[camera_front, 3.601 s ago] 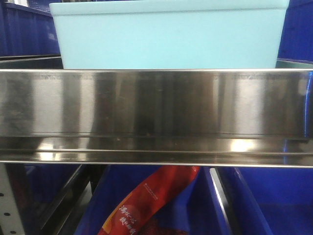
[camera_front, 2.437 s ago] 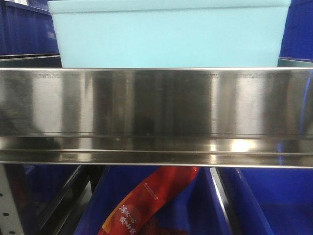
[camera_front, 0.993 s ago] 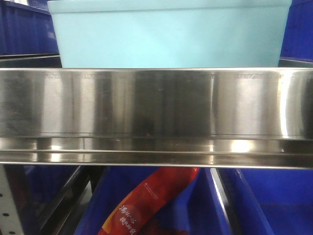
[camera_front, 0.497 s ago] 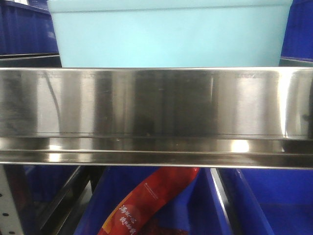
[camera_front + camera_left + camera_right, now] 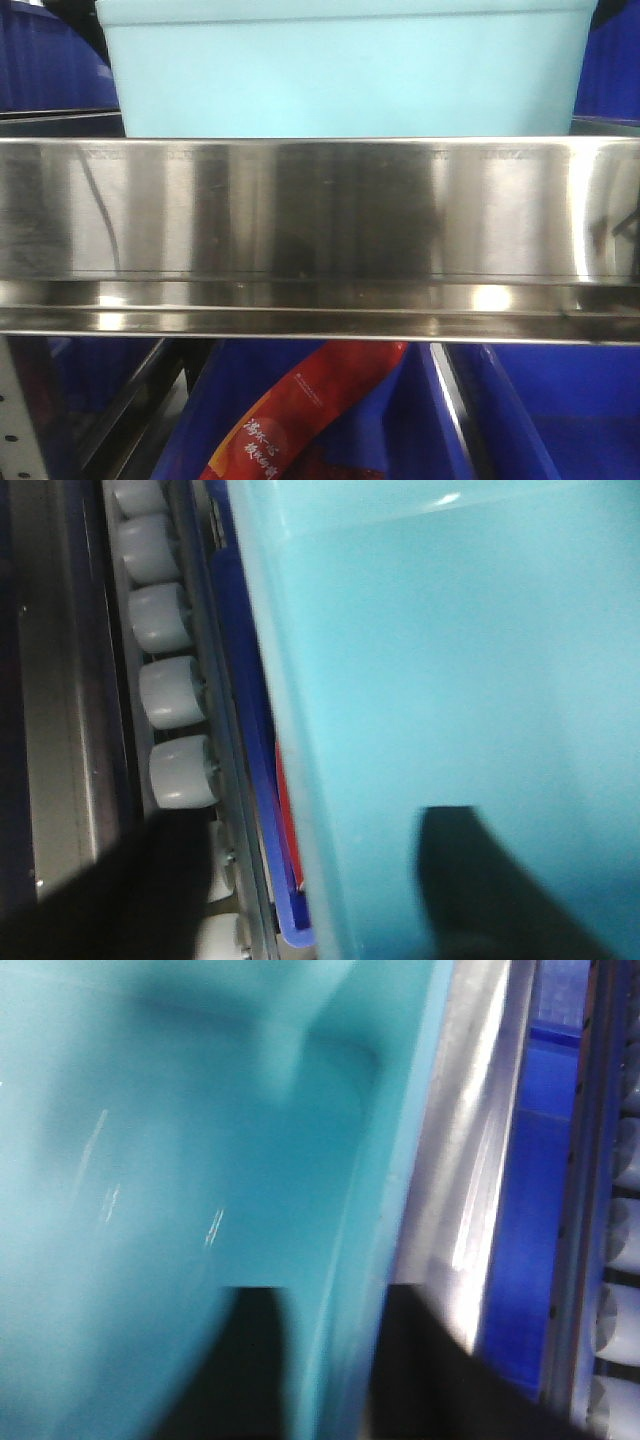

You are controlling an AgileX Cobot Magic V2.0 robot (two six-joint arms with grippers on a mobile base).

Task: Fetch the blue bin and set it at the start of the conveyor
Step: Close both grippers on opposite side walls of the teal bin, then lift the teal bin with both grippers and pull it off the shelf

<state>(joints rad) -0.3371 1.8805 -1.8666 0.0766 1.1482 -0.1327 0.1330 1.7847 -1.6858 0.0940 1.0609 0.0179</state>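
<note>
Bin (image 5: 345,80): on the shelf behind the steel rail (image 5: 320,210), square to the front camera, with only its upper wall showing above the rail.
Why there: it sits between dark blue crates (image 5: 50,65) and has not yet been lifted off the shelf; the rail's lip looks like something it must clear on the way out.
Conveyor start: not in view in any picture.
Left claw (image 5: 310,820): spread wide astride the bin's left wall, with one dark finger over the inside and the other outside above the white rollers (image 5: 175,690), both apart from the wall.
Right claw (image 5: 335,1295): one finger on each side of the bin's right wall, close against it. Blur hides the pads, so I cannot tell whether they pinch.
Why held so: with one claw at each end wall, this reads as a two-arm lift, since the tub is too broad for a single claw.
Step in hand: judged to be seating the grips on the rim before raising.
Bin contents: the inner wall and floor patches seen by the wrist cameras are bare, with nothing visible inside.
Lower crate (image 5: 540,410): under the rail, beside another that holds a red printed packet (image 5: 300,410) lying at a slant.
Risk: an uneven grip could tilt the bin against the rail.
</note>
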